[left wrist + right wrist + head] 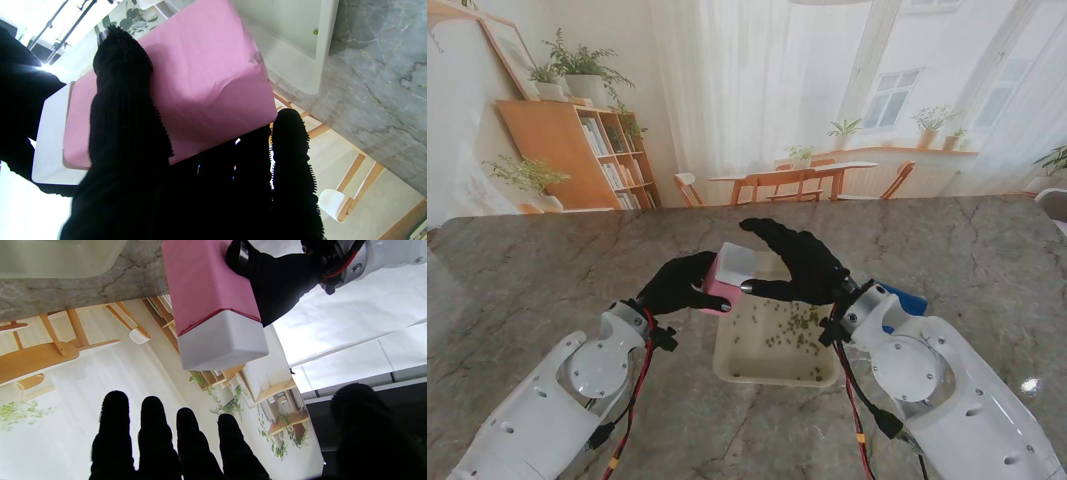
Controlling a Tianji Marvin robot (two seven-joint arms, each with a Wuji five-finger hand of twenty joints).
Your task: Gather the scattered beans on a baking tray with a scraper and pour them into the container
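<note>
Right now my left hand (682, 285) is clamped on the container (727, 275), a pink box with a white end, holding it lifted over the far left corner of the baking tray (772, 377); in the left wrist view the fingers (126, 110) wrap across the pink body (206, 76), so the grip is on the coloured part and the white end (222, 343) stays free; my right hand (802, 262) hovers just beside that white end with its fingers (151, 430) spread and nothing in them, apart from the box in the right wrist view; the beans (802, 325) lie loose in the tray, mostly toward its right half, still ungathered; I cannot pick out the scraper with any confidence, though something blue (905, 303) sits behind my right wrist; I judge the container light and fairly stiff, with a pink cover that looks creased and possibly a bit slick, so I would hold the pink body firmly; the beans look small and apt to roll, so slow strokes seem wise.
</note>
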